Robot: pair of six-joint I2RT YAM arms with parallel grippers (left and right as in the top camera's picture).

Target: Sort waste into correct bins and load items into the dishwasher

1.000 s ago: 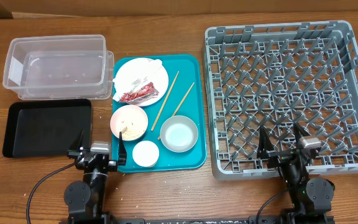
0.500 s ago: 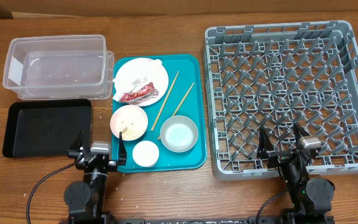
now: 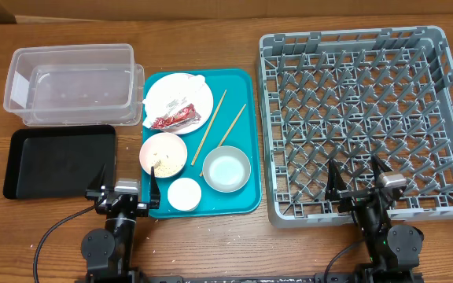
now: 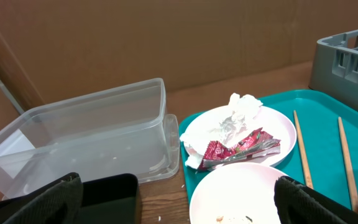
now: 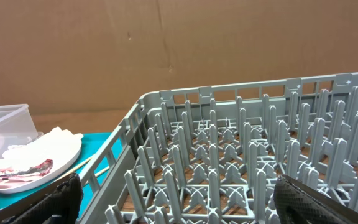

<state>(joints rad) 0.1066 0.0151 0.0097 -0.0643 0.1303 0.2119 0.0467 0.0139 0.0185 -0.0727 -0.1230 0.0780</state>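
On the teal tray (image 3: 246,141) a pale pink plate (image 3: 178,103) holds a crumpled white napkin (image 4: 238,115) and a red wrapper (image 3: 173,119). Below it stand a pink bowl (image 3: 163,153) with rice crumbs, a grey-green bowl (image 3: 226,169) and a small white cup (image 3: 184,194). Two chopsticks (image 3: 209,126) lie beside the plate. The clear tub (image 3: 73,82) and black tray (image 3: 60,159) sit at the left. The grey dish rack (image 3: 368,118) fills the right. My left gripper (image 3: 126,192) is open and empty at the tray's near left corner. My right gripper (image 3: 358,182) is open and empty over the rack's near edge.
Loose rice grains (image 3: 157,218) lie on the wooden table by the teal tray's near edge. A cardboard wall (image 4: 166,37) stands behind the table. Black cables (image 3: 53,232) run from both arm bases at the near edge.
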